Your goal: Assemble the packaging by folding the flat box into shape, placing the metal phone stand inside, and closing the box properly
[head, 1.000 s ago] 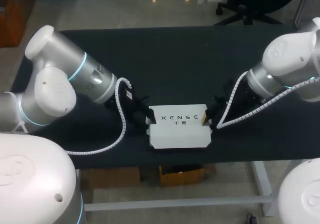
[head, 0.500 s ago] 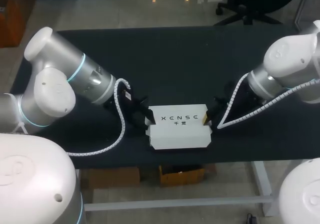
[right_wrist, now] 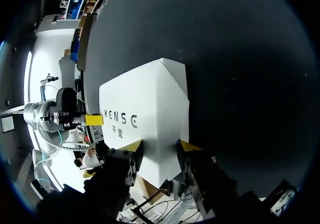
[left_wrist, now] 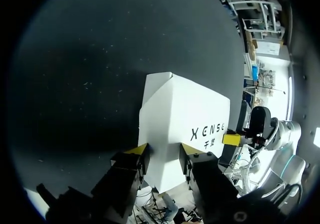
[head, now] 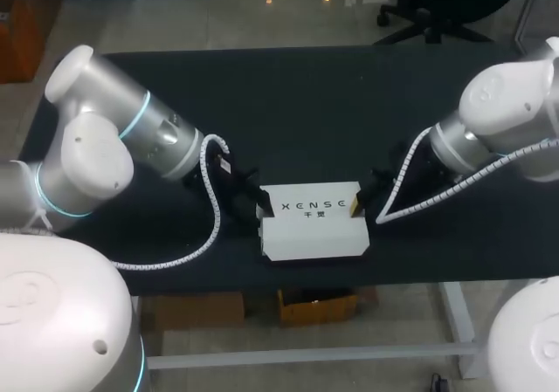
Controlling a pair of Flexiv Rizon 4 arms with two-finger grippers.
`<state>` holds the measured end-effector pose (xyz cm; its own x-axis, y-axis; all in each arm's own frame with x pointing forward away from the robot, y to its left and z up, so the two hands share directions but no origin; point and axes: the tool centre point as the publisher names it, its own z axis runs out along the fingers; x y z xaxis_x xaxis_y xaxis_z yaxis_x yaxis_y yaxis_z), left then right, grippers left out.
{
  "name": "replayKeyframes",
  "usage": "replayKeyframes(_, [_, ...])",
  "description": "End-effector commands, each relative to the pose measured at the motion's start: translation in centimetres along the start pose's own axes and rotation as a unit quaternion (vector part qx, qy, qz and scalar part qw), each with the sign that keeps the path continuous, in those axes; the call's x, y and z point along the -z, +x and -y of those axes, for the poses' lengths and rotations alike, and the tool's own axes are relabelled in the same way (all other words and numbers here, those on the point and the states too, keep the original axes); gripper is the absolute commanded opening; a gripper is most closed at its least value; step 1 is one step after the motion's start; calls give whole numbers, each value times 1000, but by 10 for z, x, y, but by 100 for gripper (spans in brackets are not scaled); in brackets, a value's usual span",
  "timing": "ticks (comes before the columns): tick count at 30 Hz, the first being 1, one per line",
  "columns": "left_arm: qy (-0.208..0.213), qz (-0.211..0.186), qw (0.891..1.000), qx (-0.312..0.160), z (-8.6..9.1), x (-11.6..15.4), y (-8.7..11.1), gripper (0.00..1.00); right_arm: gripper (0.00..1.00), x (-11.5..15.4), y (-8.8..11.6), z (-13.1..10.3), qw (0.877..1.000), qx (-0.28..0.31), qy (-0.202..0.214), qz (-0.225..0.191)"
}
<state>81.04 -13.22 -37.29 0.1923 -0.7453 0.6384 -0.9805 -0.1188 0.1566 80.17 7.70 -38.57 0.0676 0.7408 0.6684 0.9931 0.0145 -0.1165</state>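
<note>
Nearest the table's front edge, at six o'clock on the mat, sits the white box (head: 314, 226), folded into shape with its printed top face up flat. The phone stand is not visible on the surface. Whether it is inside cannot be told.

The left gripper (head: 259, 205) is at the box's nine o'clock end and the right gripper (head: 356, 205) at its three o'clock end, both towards the far corners. Each wrist view shows the yellow tips set close on either side of the box end, with white card filling the gap. Both pincers are judged to be pinching the box. The likely reason for opposed holds is to steady the carton square while the end flaps and lid are tucked home, so the closing stage appears well advanced.

Beyond the box, from nine through twelve to three o'clock, the black table (head: 306, 104) runs back dark and matte. It gives a low-slip footing for the carton.
</note>
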Motion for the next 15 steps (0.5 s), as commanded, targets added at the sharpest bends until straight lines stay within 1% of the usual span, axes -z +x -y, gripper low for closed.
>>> replayKeyframes(1, [-6,10,1000,2,4,-4,8,39,41,-1,7,-4,1000,-2,8,2])
replayKeyframes(7, [-14,18,1000,14,6,-1,9,41,41,2,6,-6,1000,-9,14,3])
replayKeyframes(15, [-22,17,999,16,7,3,11,41,41,5,8,-6,1000,-12,18,3])
